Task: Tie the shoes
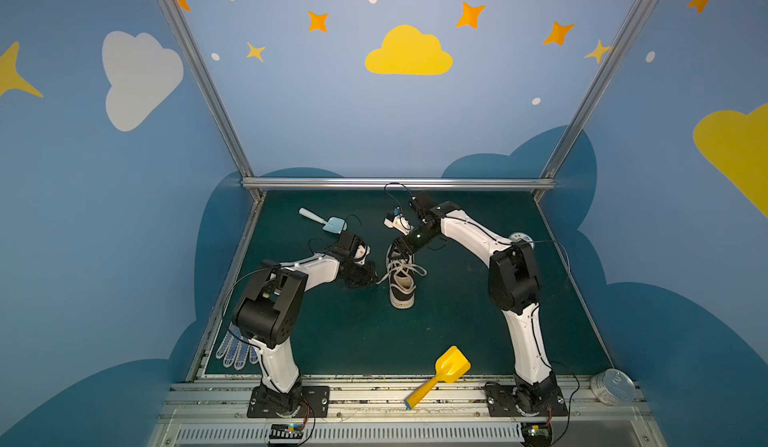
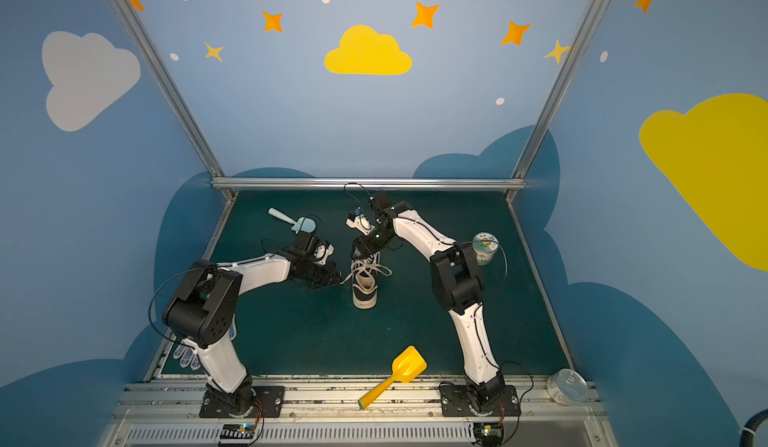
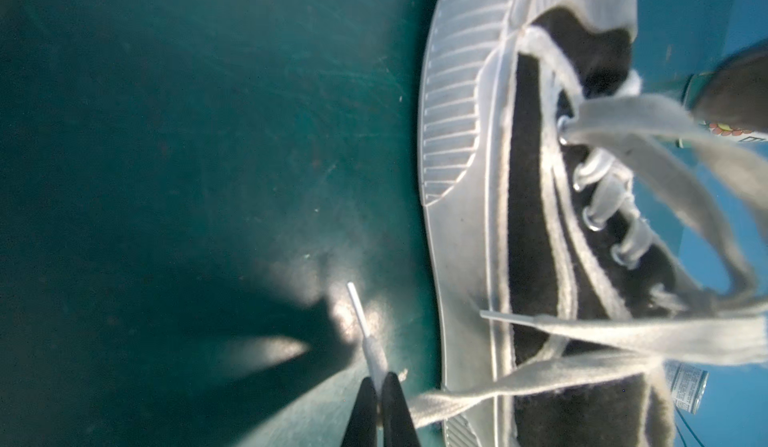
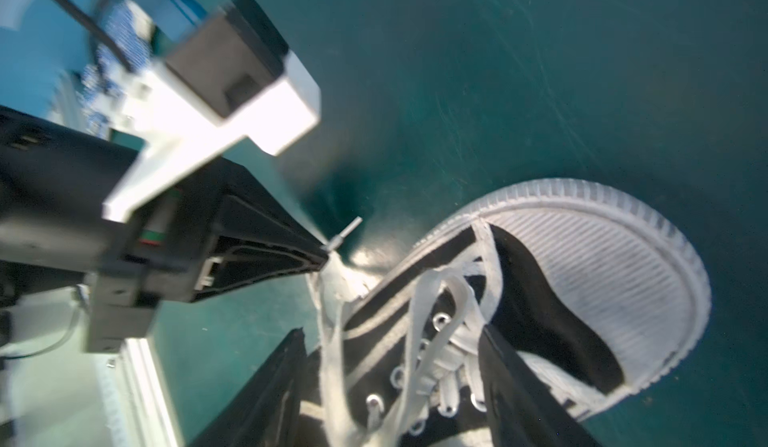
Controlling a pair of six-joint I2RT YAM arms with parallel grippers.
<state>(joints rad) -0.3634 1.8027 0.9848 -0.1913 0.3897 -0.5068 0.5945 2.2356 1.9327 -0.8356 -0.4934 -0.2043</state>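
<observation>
Pinching tight, the left fingers [image 3: 395,407] are clenched on the tip end of one long cream flat lace [image 3: 370,341]. The lace runs from them to the small black canvas low-top sneaker [image 3: 536,258] with its white rubber sole and toe cap. In both top views that sneaker [image 1: 402,295] [image 2: 365,295] stands on its sole at the centre of the dark green worktop [image 1: 332,332] [image 2: 291,332]. The left fingers [image 1: 370,276] [image 2: 334,278] sit just beside its left flank, low over the worktop. The right fingers [image 1: 397,254] [image 2: 360,251] reach in from the upper side of the frame, over the sneaker's upper end. The right wrist view shows the right fingers [image 4: 274,395] released and spread, one on each side of the eyelet rows. Loose loops of lace lie between them and nothing is gripped. A yellow plastic scoop [image 1: 453,366] [image 2: 409,366] lies near the lower edge, right of centre, well apart from the sneaker.
</observation>
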